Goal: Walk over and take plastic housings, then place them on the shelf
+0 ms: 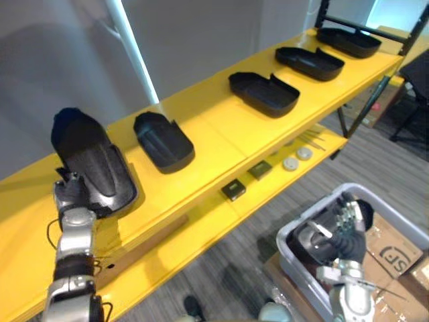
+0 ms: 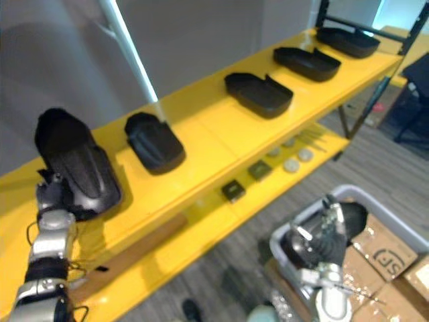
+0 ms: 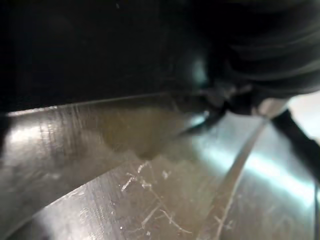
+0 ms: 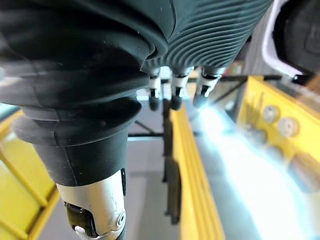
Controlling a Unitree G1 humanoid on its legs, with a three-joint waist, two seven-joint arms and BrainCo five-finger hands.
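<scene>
At the far left you had the left hand (image 1: pixel 70 196) up against the near end of the leftmost housing (image 1: pixel 90 157), a black plastic shell held just above the yellow top shelf (image 1: pixel 214 127). The hand's fingertips showed over the shell's rim, and though the left wrist view gave only a dark mass over a shiny surface, the hand was gripping the shell.

Along that shelf to the right, the second housing (image 1: pixel 164 142) lay near the first but apart from it. The third housing (image 1: pixel 263 94), the fourth housing (image 1: pixel 310 63) and the fifth housing (image 1: pixel 348 41) followed in a spaced row toward the far end, each lying open side up.

Below them, the lower shelf (image 1: pixel 201 218) carried two dark square pieces (image 1: pixel 233 190) and, further right, a pair of pale round discs (image 1: pixel 290 163).

At the right, down on the floor, stood a grey bin (image 1: pixel 392 213) with a binned housing (image 1: pixel 310 245) inside it. You had the right hand (image 1: pixel 347 231) over that bin, its fingers (image 4: pixel 174 97) hanging loose in a row and holding nothing. Cardboard boxes sat inside the bin.
</scene>
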